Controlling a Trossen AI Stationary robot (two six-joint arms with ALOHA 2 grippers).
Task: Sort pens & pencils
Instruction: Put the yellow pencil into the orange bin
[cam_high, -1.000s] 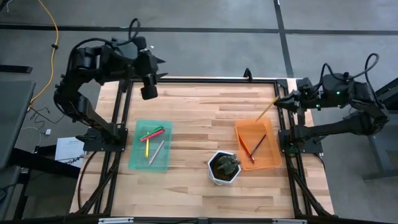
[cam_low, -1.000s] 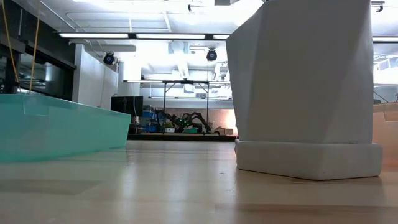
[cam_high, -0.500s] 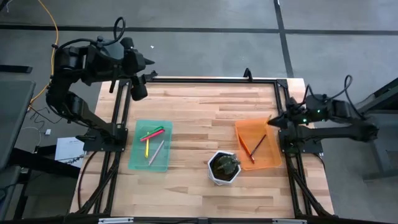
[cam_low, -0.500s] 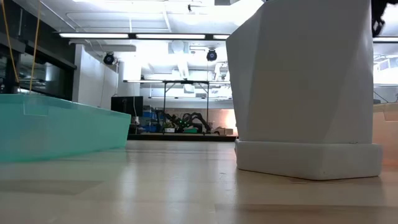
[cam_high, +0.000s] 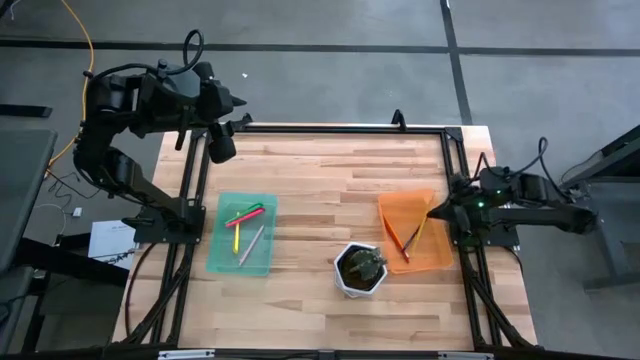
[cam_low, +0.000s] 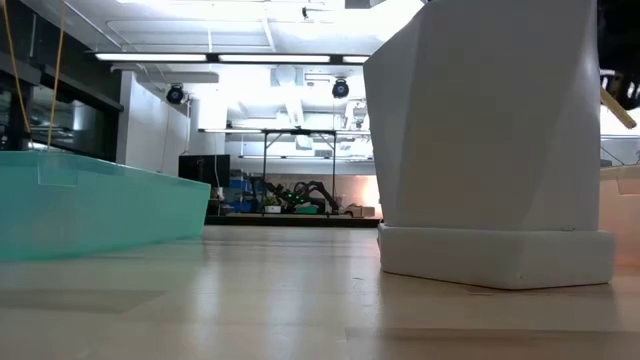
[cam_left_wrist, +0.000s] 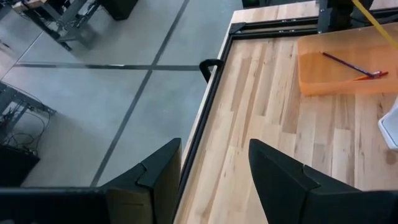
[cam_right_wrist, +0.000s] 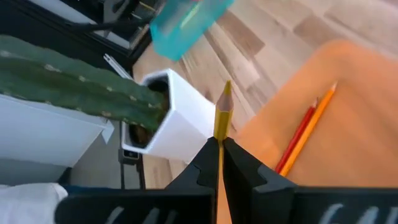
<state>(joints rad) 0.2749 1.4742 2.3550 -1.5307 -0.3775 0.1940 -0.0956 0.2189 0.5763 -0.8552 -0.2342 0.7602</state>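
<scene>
the wooden counter (cam_high: 330, 170) was the biggest thing, with a black frame around it. the landmark here is the white pot (cam_high: 360, 271) with a green cactus (cam_right_wrist: 74, 93) in it, sitting near the front middle of the counter.

the left arm (cam_high: 130, 110) waited far from the white pot, up over the far left corner of the counter. its left hand (cam_left_wrist: 214, 168) had its two fingers apart, and nothing was between them.

the right arm (cam_high: 540, 200) reached in low from the right side of the counter. its right hand (cam_right_wrist: 219, 149) was to the right of the white pot, over the right edge of the orange tray. its fingers were together, clamped on a yellow-orange pencil (cam_right_wrist: 222, 118). the pencil stuck out past the fingers and slanted down over the tray.

the teal tray (cam_high: 242, 233) lay well to the left of the white pot. the pens (cam_high: 245, 222) lay inside it: a pink one, a green one, a yellow one and a grey one, close together.

the orange tray (cam_high: 395, 215) sat just to the right of the white pot, nearly touching it. three more pencils (cam_high: 408, 238) lay inside it, one orange and one red, side by side, and a dark one slanting apart from them.
</scene>
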